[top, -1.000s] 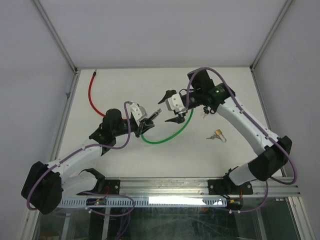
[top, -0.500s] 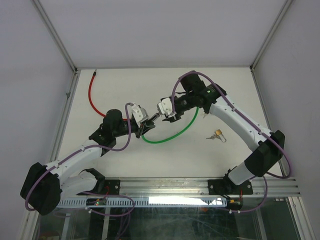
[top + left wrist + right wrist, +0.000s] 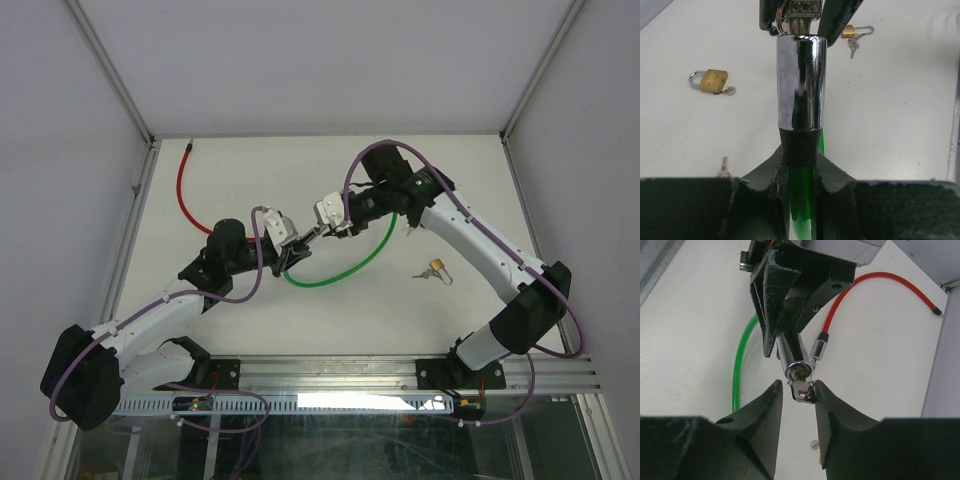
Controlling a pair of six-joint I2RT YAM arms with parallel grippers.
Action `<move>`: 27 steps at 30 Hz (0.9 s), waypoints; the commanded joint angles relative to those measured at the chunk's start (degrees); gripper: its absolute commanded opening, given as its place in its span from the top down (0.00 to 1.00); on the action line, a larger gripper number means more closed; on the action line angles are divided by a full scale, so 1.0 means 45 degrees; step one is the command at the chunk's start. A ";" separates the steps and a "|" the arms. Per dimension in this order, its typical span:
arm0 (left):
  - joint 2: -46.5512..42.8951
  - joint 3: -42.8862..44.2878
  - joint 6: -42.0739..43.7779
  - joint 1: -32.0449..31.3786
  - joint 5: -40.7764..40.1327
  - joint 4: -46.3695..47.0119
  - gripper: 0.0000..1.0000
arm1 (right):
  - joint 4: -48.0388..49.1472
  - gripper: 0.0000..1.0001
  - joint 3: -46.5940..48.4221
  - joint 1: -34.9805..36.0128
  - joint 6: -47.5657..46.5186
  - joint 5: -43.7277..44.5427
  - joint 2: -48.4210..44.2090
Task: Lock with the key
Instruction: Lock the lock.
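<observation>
- Above the middle of the table (image 3: pixel 400 320), the left gripper (image 3: pixel 800 155) is clamped on the lock (image 3: pixel 801 85), at the black collar where the green cable (image 3: pixel 350 268) enters.
- The key (image 3: pixel 802 390) sits in the lock's chrome end. The right gripper (image 3: pixel 797 387) has its fingers close on either side of the key's head; whether they pinch it I cannot tell.
- Best done with a firm, centred pinch on the flat head, then a turn about the lock's own axis. Any sideways pull could bend the key or drag it out.
</observation>
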 commanded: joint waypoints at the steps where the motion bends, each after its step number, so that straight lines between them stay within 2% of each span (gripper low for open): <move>1: -0.0068 0.0422 0.0441 -0.0140 -0.0060 -0.0017 1.00 | 0.0337 0.69 0.0642 0.0045 0.0538 -0.0164 -0.0517; 12: -0.0009 0.0451 0.0453 -0.0144 -0.0117 -0.0035 1.00 | 0.0468 0.90 0.0741 0.0089 0.1375 0.0027 -0.0323; 18: 0.0010 0.0452 0.0418 -0.0135 -0.0190 -0.0028 1.00 | 0.0479 0.92 0.0749 0.0273 0.2359 0.0480 -0.0248; 27: -0.0008 0.0442 0.0316 -0.0133 -0.0464 -0.0035 1.00 | 0.0651 0.98 0.0974 0.0640 0.5109 0.2035 -0.0145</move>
